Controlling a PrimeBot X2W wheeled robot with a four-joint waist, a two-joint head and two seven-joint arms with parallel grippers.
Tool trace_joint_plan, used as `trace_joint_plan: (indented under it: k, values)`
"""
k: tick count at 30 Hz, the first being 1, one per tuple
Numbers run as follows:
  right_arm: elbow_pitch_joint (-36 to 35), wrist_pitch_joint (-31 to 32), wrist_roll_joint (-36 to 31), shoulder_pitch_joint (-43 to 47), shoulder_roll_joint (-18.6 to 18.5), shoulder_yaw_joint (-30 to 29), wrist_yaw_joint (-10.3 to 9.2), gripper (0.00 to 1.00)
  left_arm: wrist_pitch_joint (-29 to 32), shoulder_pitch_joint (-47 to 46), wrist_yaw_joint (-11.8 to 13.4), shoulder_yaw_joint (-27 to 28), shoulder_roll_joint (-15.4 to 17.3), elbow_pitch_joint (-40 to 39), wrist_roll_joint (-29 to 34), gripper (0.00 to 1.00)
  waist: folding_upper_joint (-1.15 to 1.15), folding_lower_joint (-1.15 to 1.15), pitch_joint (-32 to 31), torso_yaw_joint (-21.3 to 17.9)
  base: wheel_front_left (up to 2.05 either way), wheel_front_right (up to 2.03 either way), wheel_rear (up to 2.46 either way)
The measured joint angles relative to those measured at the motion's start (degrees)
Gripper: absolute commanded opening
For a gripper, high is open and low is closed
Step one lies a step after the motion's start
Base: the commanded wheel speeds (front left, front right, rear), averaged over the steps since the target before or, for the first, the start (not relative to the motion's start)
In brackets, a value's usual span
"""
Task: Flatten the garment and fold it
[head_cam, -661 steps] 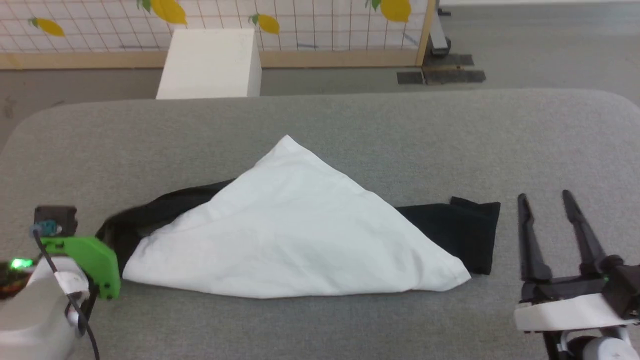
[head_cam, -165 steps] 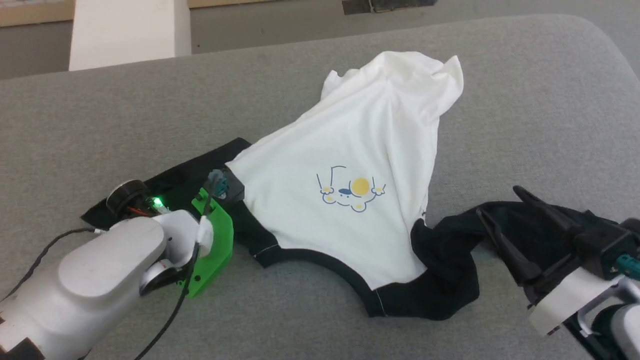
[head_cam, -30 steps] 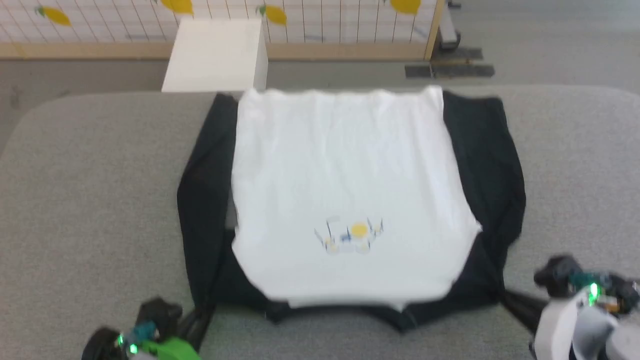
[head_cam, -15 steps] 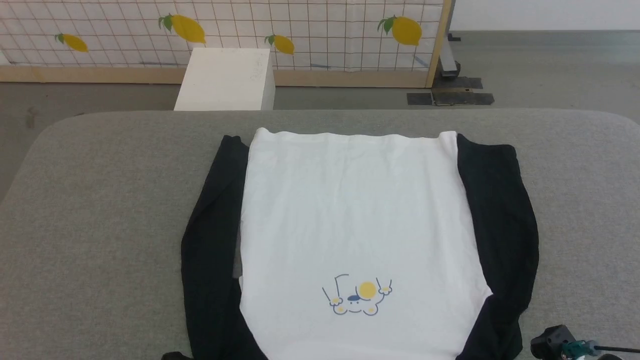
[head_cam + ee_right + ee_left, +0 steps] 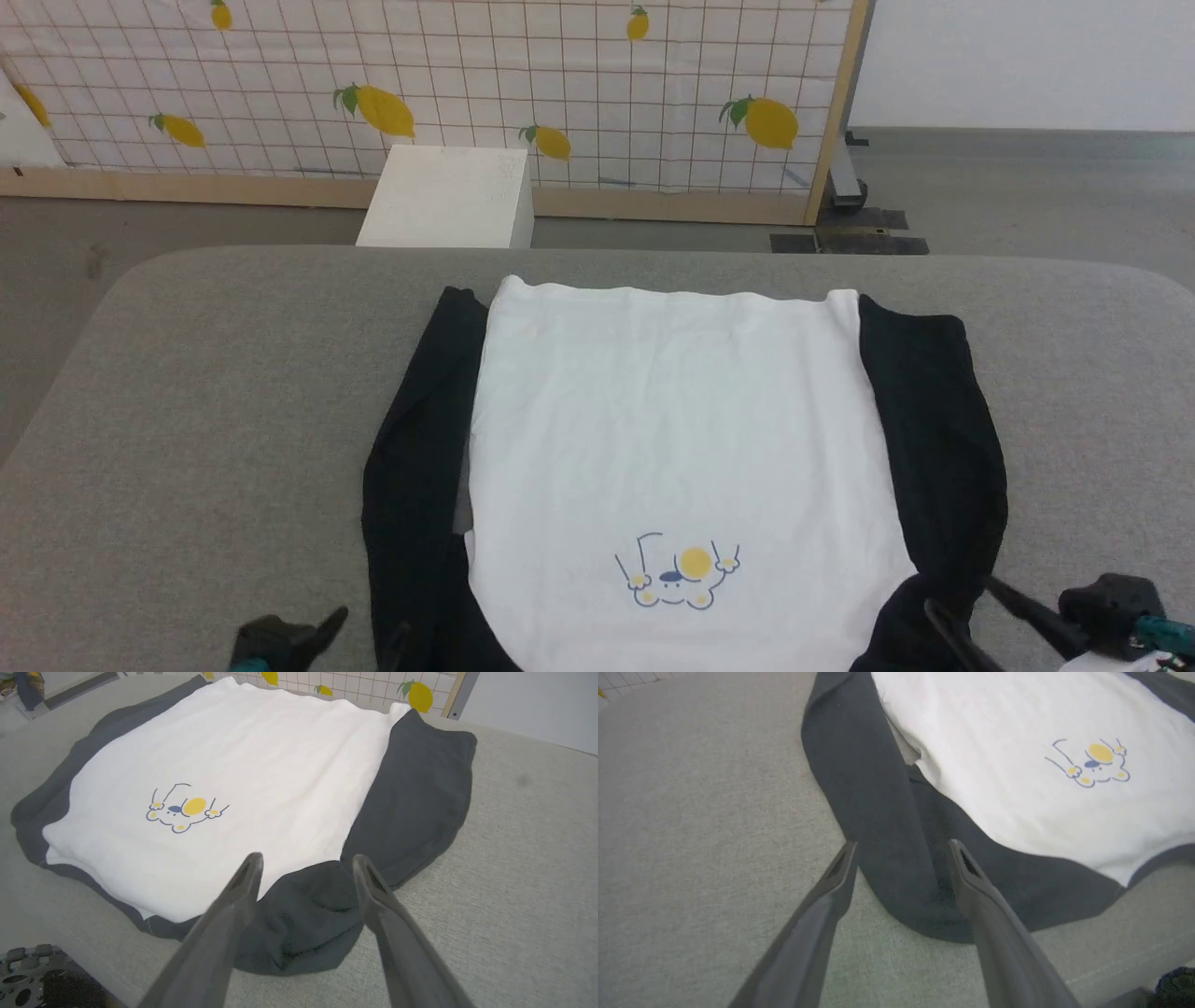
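Since the white cotton T-shirt with black sleeves (image 5: 672,439) lies print-up on the grey padded table (image 5: 233,373), collar toward me, I judge flattening nearly done, folding next. My left fingers (image 5: 959,858) and right fingers (image 5: 362,868) stand spread, empty, over its near shoulders. The head view shows the straight far hem; my wrist views, the rumpled shoulders I'd pinch first

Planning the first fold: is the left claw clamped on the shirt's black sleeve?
No, the left claw is open, jaws wide apart by the black sleeve, no cloth pinched.
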Motion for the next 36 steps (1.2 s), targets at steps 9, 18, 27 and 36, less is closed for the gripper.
trace_joint_plan:
  k: [9, 18, 27, 36]
  values:
    - [-11.9, -4.0, -9.1, 2.0, 9.7, -15.0, 0.0, 1.0, -0.9, -2.7, 5.6, 7.0, 7.4, -10.0, 3.0, 1.0, 0.0, 0.0, 0.1, 0.3, 0.0, 0.0, 0.0]
    - [-17.5, -15.5, -15.9, -1.5, 21.7, -21.1, 0.0, 1.0, -0.8, -19.5, 6.8, 11.7, 5.0, -6.7, 7.7, 1.0, 0.0, 0.0, 4.6, -1.2, 0.0, 0.0, 0.0]
    - [-23.0, -17.2, -19.6, -5.4, 26.9, -24.5, -0.01, 1.0, 8.6, -39.9, 2.6, 13.4, 3.6, 5.2, 8.6, 1.0, 0.0, 0.01, 12.6, -3.9, 0.0, 0.0, 0.0]
    - [-25.0, -17.2, -21.1, -9.9, 27.9, -23.0, -0.01, 1.0, 25.3, -56.5, -6.2, 11.3, -2.1, 20.6, 5.4, 1.0, 0.0, 0.01, 21.6, -7.1, 0.0, 0.0, 0.0]
